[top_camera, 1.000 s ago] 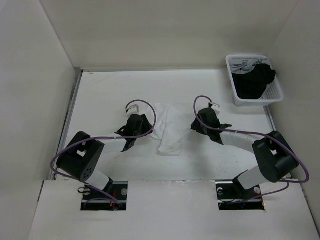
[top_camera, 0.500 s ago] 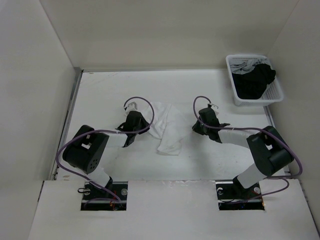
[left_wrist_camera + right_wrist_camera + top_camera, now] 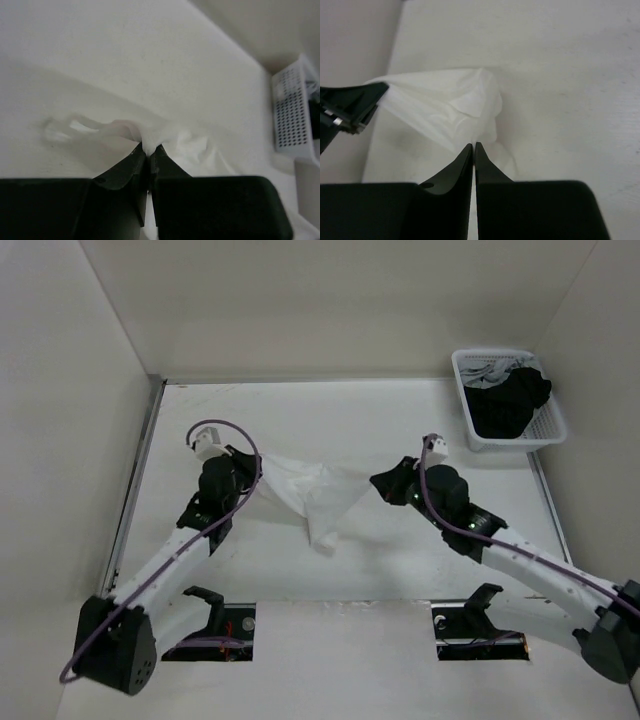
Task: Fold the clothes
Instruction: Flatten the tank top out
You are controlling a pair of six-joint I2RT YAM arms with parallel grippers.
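Overhead, a white thin-fabric camisole top (image 3: 310, 490) hangs stretched between the two arms above the middle of the white table (image 3: 300, 420). Its upper edge runs almost level from one gripper to the other, and the rest sags to a point toward 6 o'clock.

The left gripper (image 3: 250, 470) sits at the garment's 9 o'clock end. In the left wrist view its black fingers (image 3: 132, 167) are pressed together, with a bunch of the fabric pinched right at their tips. A narrow strap loop (image 3: 65, 127) trails out toward 9 o'clock from the pinch, while the fabric spreads away toward 3 o'clock.

The right gripper (image 3: 377, 481) takes the 3 o'clock end. In the right wrist view its fingers (image 3: 460, 162) are closed to a hairline gap. The fabric gathers down into their tips and fans away toward 10 o'clock, where the other gripper's tip meets it.

A white plastic lattice basket (image 3: 463, 400) holding black garments (image 3: 510, 405) stands at about 2 o'clock on the table, well apart from the camisole.
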